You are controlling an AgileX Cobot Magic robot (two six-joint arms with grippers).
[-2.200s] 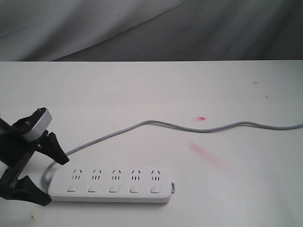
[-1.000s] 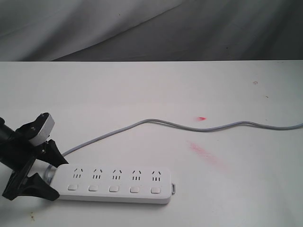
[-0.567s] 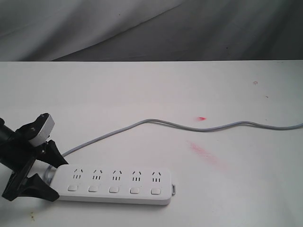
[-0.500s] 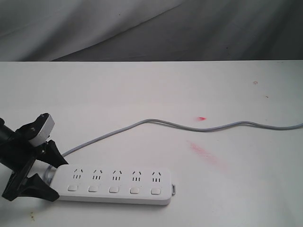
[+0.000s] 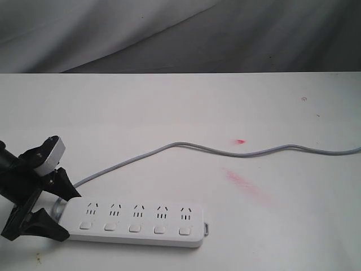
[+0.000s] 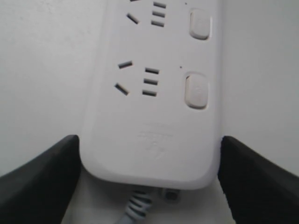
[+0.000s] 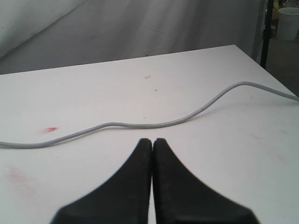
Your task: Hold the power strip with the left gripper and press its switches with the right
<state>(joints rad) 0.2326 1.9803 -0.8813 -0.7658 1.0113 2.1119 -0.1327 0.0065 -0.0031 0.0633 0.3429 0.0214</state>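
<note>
Left wrist view: the left gripper point(image 6: 149, 140) clamps the cord end of the power strip point(image 6: 154, 116), one black finger against each long side, with two of the switches point(image 6: 196, 89) just beyond. Exterior view shows the strip flat (sockets up) at the table's point(image 5: 169, 107) near left, its grey cord point(image 5: 225, 151) snaking away rightward. Right wrist view: the right gripper point(image 7: 152, 142) hangs above the table, fingers pressed together, cord beyond

The black pincer point(image 5: 70, 216) has its 2 fingers point(image 5: 61, 186) set against either side of the power strip point(image 5: 135, 221) at its near end, with a grey-white block point(image 5: 48, 153) on top. The white strip runs away from the pincer across the desk point(image 5: 169, 107), showing 5 sockets point(image 5: 138, 211) and 5 buttons point(image 5: 134, 228). A grey cord point(image 5: 169, 148) leaves from between the fingers. Red smears point(image 5: 242, 185) lie beyond the strip's far end.
</note>
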